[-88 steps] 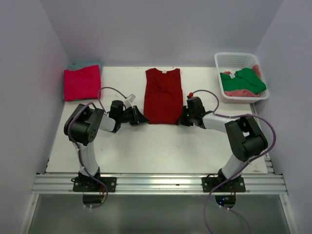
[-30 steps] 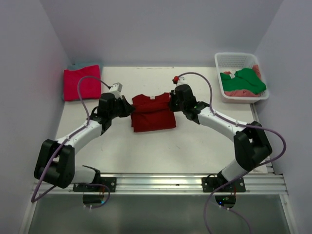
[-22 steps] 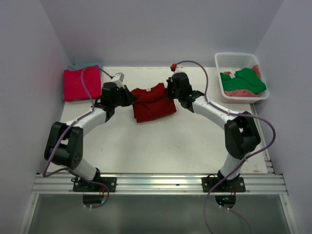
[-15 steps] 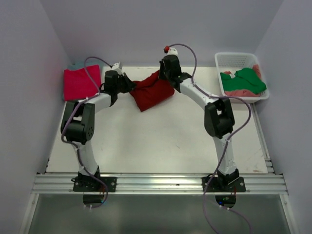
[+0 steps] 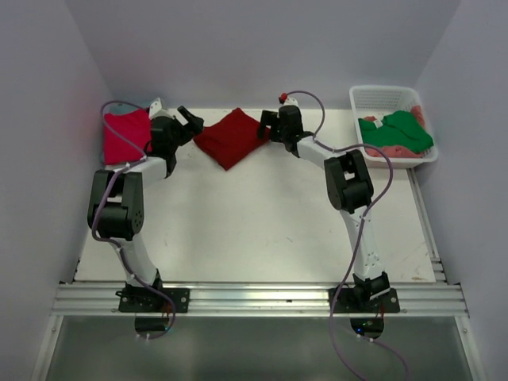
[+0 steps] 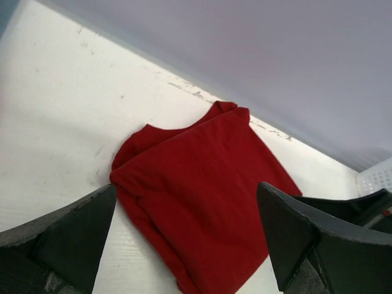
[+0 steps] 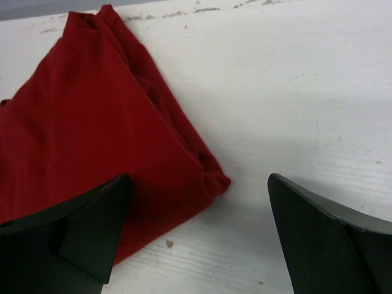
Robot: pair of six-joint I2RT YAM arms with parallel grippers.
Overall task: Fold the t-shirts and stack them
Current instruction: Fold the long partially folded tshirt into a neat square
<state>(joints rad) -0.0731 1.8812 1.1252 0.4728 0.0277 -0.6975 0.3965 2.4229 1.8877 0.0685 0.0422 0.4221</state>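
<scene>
Fingers (image 6: 67, 236) spread on left gripper (image 6: 185, 190) and right gripper (image 7: 199, 177), arms outstretched, flanking dark red t-shirt (image 5: 230, 136).

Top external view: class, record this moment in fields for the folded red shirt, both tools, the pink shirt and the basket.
dark red t-shirt: folded, lying cornerwise at far middle of table
left tool: open, by the shirt's left corner
right tool: open, by its right corner
magenta-pink t-shirt: folded, far left
basket: far right, holds green t-shirt over salmon-pink t-shirt
</scene>
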